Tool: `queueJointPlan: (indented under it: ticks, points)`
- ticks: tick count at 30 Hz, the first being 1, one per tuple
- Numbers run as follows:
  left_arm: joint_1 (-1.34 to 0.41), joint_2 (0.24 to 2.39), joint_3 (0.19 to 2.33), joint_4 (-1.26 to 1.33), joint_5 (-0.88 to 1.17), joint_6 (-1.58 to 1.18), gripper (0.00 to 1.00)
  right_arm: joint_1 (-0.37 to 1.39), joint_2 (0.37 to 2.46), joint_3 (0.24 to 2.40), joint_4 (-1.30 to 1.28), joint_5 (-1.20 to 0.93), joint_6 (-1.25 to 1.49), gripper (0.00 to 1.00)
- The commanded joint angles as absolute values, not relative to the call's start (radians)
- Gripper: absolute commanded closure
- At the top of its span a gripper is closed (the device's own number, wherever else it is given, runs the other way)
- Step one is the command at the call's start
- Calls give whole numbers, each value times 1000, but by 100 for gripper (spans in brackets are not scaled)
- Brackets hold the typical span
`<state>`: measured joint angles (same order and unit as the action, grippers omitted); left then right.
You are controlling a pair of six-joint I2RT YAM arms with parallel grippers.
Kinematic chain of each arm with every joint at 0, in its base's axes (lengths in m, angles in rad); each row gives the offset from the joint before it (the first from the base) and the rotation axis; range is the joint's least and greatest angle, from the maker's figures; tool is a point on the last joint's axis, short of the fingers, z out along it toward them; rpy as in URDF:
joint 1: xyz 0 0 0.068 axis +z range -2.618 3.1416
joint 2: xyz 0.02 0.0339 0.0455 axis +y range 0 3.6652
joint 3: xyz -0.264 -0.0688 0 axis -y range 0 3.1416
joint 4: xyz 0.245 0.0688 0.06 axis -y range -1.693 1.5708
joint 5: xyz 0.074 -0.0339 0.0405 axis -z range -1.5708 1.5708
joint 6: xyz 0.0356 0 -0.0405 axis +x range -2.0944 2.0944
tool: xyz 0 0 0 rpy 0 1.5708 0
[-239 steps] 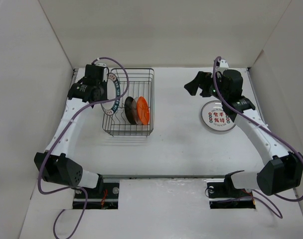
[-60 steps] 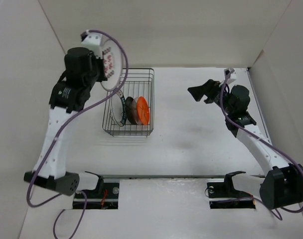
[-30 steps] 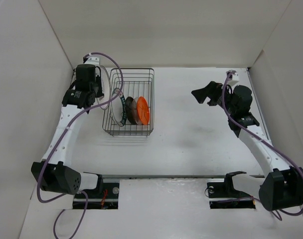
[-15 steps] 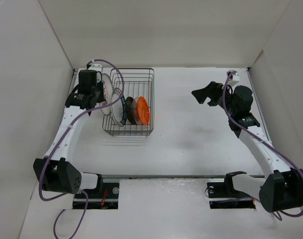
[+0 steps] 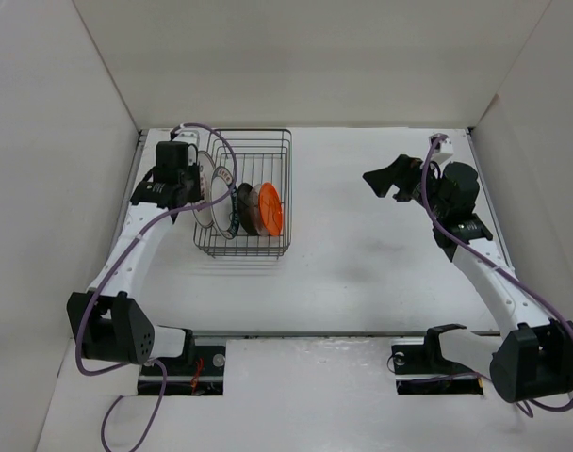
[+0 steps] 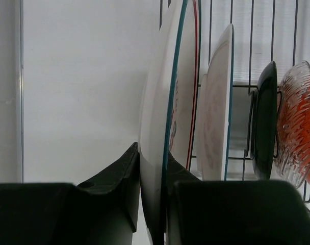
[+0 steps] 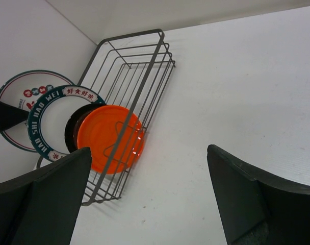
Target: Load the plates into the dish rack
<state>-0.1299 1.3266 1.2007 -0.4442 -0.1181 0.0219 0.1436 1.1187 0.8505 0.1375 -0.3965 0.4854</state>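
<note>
**A:** Reading from the left, what does the left arm (image 5: 126, 250) carry?

**B:** Left jaws closed almost tight on the rim of the grey-rimmed plate (image 6: 152, 102), which stands on edge at the left end of the dish rack (image 5: 252, 132). Whether it sits between the tines, I cannot tell.

**A:** Its neighbours?

**B:** A row to its right, all upright and parallel. The lettered plate (image 6: 216, 112) is just beside it, then the black plate (image 6: 264, 117), clear plate (image 6: 295, 122) and orange plate (image 7: 101, 138).

**A:** What does letting go turn on?

**B:** The gap. One finger (image 6: 119, 178) lies on the outer face, with open room on that side up to the side wall (image 5: 79, 141). The other sits in the narrow slot between the held plate and the lettered plate. I judge the jaws should part only slightly, then back out along the plate's own plane.

**A:** And the right?

**B:** Right jaws spread wide, holding nothing, hovering over the table (image 5: 362, 273) well apart from the rack. The left arm is plainly nearer.
</note>
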Motion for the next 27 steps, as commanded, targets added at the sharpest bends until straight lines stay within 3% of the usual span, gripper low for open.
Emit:
queueJointPlan:
  ticks: [1,2,7,11,15,18,20,23,27]
  points:
    - [-126,1301,1195,-368,-130,28,100,137,1098,854,163,-407,469,1]
    - [-126,1301,1195,-368,-121,28,100,137,1098,854,163,-407,469,1]
    - [-126,1301,1186,-368,-97,28,77,137,1108,854,163,-407,469,1]
    - [-126,1292,1186,-379,-65,28,73,137,1117,854,163,-416,469,1]
    - [-126,1282,1209,-397,-64,28,58,137,1126,854,163,-416,469,1]
    - [-126,1258,1249,-419,-64,37,42,137,1126,864,163,-416,469,1]
    - [-126,1230,1284,-429,-104,46,20,137,1135,879,147,-416,459,1]
    - [-126,1197,1337,-439,-147,55,0,137,1135,962,40,-401,404,1]
    - [-89,1137,1397,-448,-137,55,0,137,1144,1136,-216,-289,301,1]
